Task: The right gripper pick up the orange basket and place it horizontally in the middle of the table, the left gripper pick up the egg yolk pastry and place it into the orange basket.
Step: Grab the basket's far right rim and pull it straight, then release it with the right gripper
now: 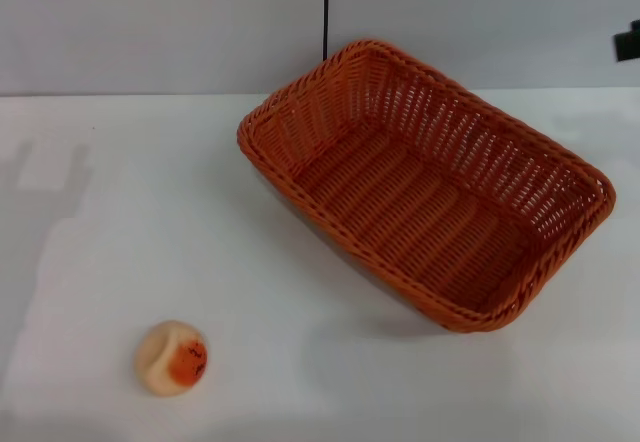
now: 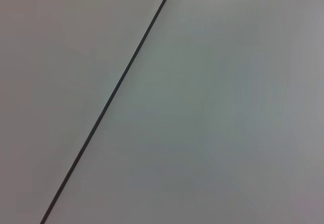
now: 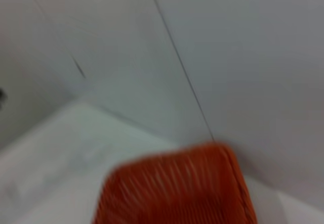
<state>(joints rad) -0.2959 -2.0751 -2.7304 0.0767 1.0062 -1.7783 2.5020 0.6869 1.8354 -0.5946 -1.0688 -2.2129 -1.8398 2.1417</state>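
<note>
The orange basket [image 1: 425, 182] lies on the white table [image 1: 150, 212], right of centre and turned diagonally, with nothing inside it. The right wrist view shows the orange basket [image 3: 177, 188] blurred, with the wall behind it. The egg yolk pastry [image 1: 172, 357] rests on the table near the front left, its orange-red patch facing the right. A small black part of the right gripper [image 1: 628, 40] shows at the far right edge, above and behind the basket and apart from it. The left gripper is out of view; its wrist view shows only the wall.
A pale grey wall [image 1: 150, 22] stands behind the table, with a thin dark vertical seam [image 1: 326, 7] behind the basket. The dark seam [image 2: 109, 102] also crosses the left wrist view. Bare tabletop lies between pastry and basket.
</note>
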